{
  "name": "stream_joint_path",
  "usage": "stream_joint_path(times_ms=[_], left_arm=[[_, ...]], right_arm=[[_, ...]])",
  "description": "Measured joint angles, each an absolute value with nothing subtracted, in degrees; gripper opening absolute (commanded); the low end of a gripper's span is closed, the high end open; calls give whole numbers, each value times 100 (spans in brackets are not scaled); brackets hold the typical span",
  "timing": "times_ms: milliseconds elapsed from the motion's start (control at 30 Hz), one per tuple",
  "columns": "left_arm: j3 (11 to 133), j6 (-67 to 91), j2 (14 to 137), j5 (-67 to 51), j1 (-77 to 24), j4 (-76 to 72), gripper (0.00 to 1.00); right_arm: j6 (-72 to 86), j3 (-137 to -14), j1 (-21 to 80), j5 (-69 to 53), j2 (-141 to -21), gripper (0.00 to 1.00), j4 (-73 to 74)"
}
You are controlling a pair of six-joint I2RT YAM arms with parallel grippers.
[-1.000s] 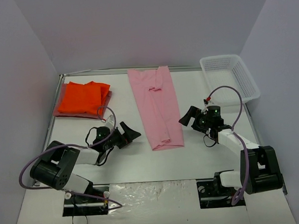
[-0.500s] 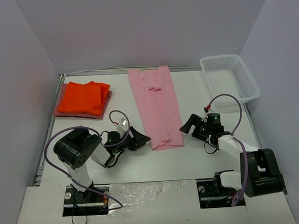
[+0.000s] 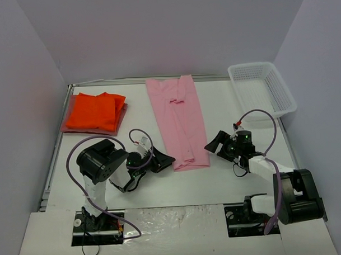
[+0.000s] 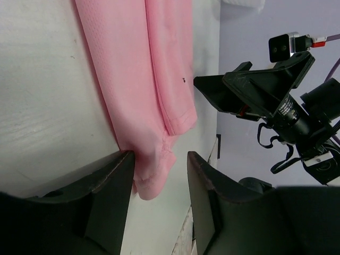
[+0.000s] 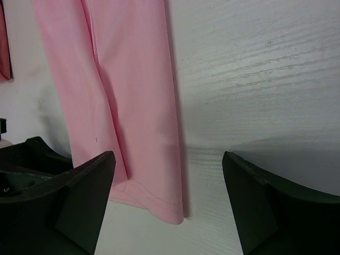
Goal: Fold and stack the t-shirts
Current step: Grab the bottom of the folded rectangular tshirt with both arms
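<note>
Pink shirt in the middle, folded lengthwise into a long strip but not yet folded short or stacked. Orange shirt already folded at far left, lying on a dull red one, likely the stack. Left gripper partly spread, astride the strip's near left hem corner, not visibly clamped. Right gripper wide apart at the near right corner, holding nothing. Probably next: pinch both corners, fold hem toward collar. White basket far right, nothing visible inside.
</note>
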State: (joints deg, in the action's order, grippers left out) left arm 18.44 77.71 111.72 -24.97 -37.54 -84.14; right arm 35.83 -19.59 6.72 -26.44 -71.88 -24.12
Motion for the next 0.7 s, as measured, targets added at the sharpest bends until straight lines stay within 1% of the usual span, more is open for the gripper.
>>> stream_joint_path(times_ms=[200,333,433,600,700], left_arm=[[1811,7769,11085,-2480,-3844,-8294,42],[1688,7754,10718,-2473,-3881,-7767,42],[1684,7609,10165,-2386,-3938,-6897,42],[1966,7148,9118,-2016,-4128,-4877,42],[2202,6928,8927,-1848,-4195,-4178,40]], right_arm=[[3603,-1942,674,-2694,-7188,78,-2429],[3599,-1942,679,-2692,-7140,79,-2346],[3599,-1942,679,-2689,-7041,79,-2171],[3597,-1942,696,-2683,-6936,77,-1964],[3597,-1942,733,-2683,-6936,77,-1949]])
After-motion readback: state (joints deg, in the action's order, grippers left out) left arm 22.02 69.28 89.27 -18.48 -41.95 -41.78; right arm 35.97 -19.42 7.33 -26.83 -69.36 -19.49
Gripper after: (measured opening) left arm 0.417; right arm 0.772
